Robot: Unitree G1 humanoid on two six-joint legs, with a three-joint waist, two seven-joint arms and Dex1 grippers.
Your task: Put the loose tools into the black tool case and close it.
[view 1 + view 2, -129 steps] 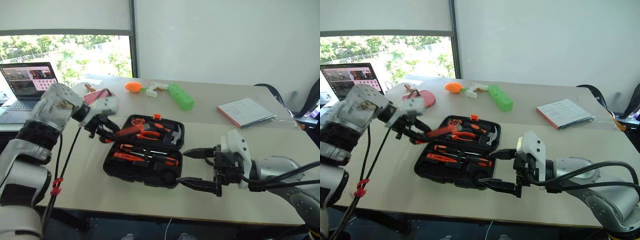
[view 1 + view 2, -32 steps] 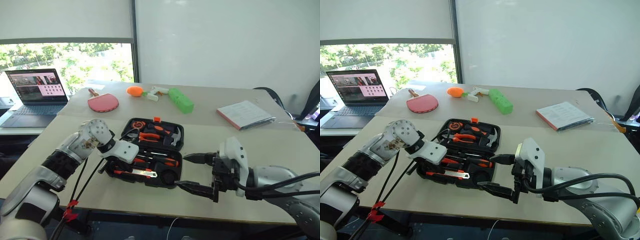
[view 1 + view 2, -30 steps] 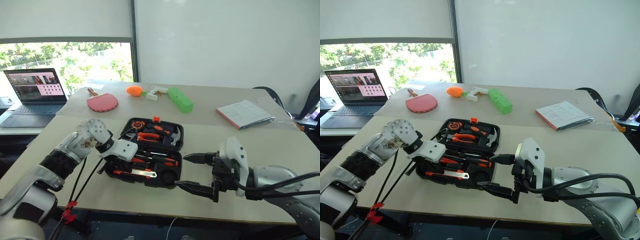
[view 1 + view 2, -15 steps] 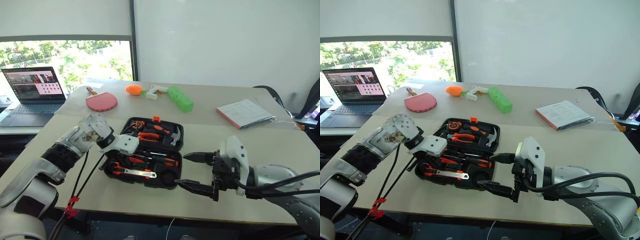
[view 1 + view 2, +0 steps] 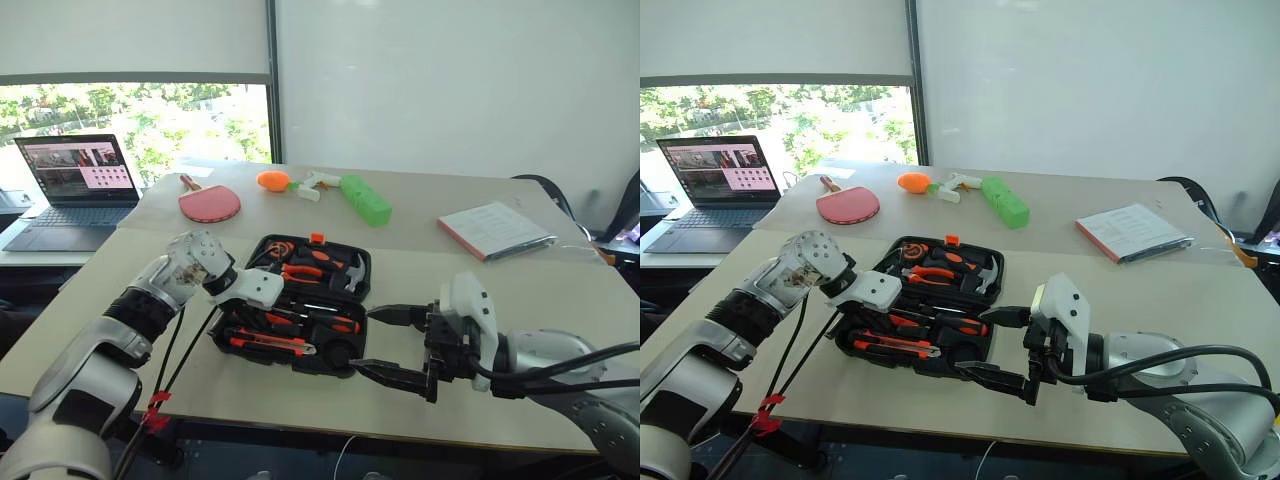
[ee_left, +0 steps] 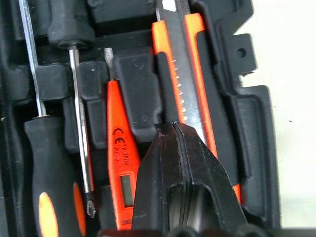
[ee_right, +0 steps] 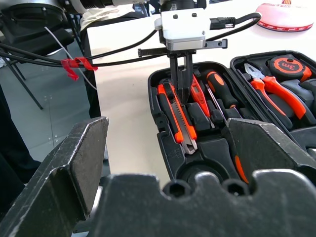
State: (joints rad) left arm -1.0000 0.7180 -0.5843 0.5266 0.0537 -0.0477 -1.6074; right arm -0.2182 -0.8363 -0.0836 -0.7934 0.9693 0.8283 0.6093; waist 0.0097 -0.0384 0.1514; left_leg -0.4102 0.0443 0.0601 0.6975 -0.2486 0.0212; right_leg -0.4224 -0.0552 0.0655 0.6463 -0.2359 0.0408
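Since the earlier frames, when the left end effector [image 7: 181, 84] carried an orange tool above the open black tool case [image 5: 225, 330], it has come down; now its fingers are pressed together, tips directly over the utility knife [image 6: 180, 84] lying in the case's front recess. The left wrist view reveals the slim all-orange tool [image 6: 118, 153] and a screwdriver [image 6: 52, 168] seated just beside those tips. The right end effector [image 5: 392, 345] stays spread apart, empty, just right of the case on the worktop [image 5: 520, 290].
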